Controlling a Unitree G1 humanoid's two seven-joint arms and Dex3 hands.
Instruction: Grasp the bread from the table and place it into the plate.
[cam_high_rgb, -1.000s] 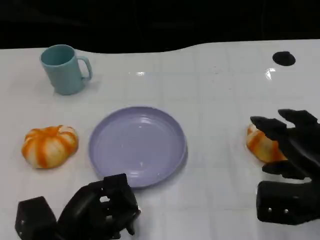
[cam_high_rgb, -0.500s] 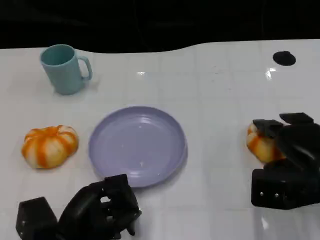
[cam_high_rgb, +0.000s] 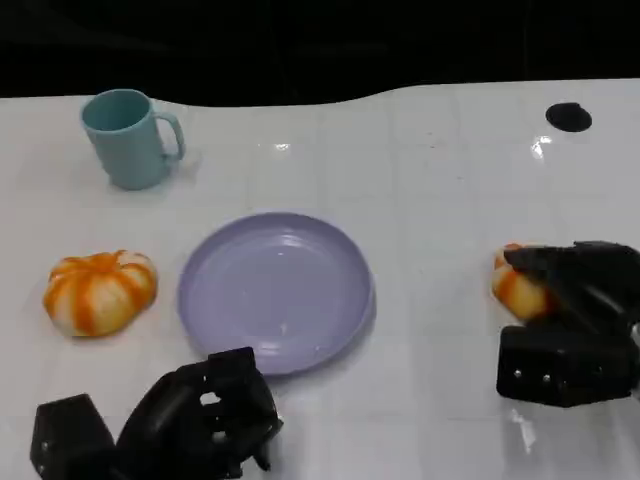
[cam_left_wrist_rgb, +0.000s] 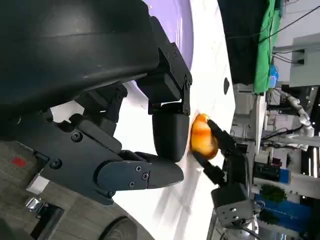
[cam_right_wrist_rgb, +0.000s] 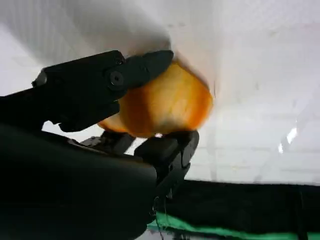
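Observation:
The bread, a small orange bun, lies on the white table at the right. My right hand is over it from the near side, fingers wrapped across its top. In the right wrist view the bread sits between a finger above and another below, both touching it. The lavender plate lies at the table's middle, well left of the bread. My left hand rests near the plate's front rim with fingers curled in, holding nothing. The left wrist view shows the bread with the right hand around it.
A teal mug stands at the back left. An orange and white striped round bun lies left of the plate. A black round spot marks the table's far right corner. Bare table lies between plate and bread.
My right hand has lowered and its fingers have closed down over the bread, hiding more of it. The left hand, plate and mug have stayed put.

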